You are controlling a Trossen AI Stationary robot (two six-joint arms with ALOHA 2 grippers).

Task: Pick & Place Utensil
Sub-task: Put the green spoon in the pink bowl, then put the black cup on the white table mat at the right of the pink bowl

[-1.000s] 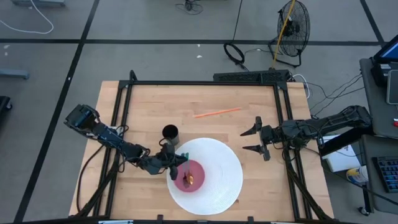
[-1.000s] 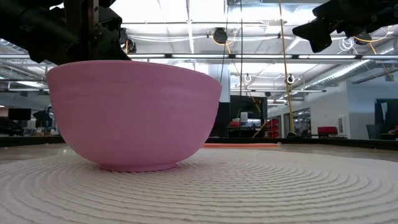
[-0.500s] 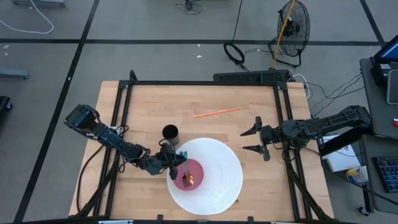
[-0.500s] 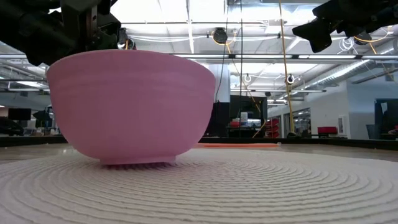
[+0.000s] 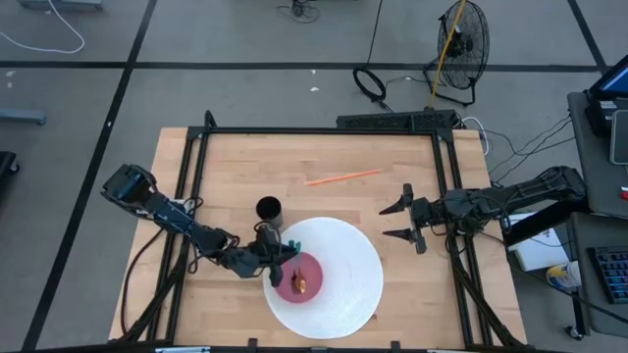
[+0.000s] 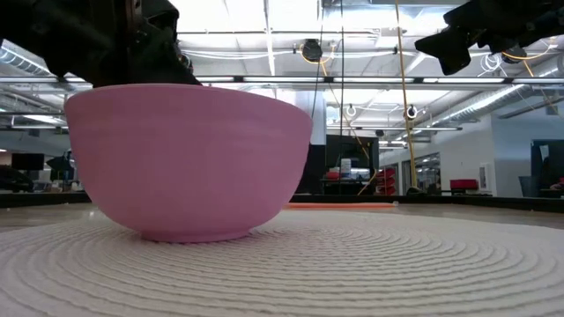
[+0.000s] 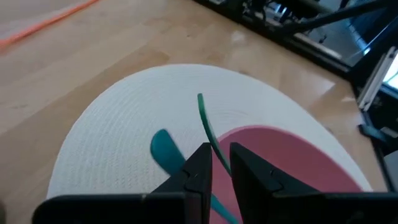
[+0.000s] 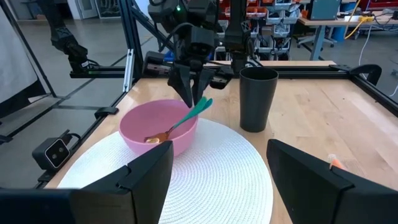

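Left claw (image 8: 194,93) hovering over pink bowl (image 8: 158,134), fingers slightly parted around teal spoon (image 8: 186,118) handle; spoon looking light, stiff, slippery. Right claw (image 5: 405,221) waiting wide open.

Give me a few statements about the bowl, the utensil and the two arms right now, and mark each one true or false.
1. The pink bowl sits on the round white placemat. True.
2. The teal-handled utensil lies flat on the wooden table. False: its head is in the bowl and its handle leans out over the rim.
3. The left tool is right at the utensil's handle end. True; whether it grips it is unclear.
4. The right tool is over the bowl. False: it is open, off the placemat's edge on the right arm's side.
5. The dark cup lies tipped over on the placemat. False: it stands upright on the wood beside the placemat.
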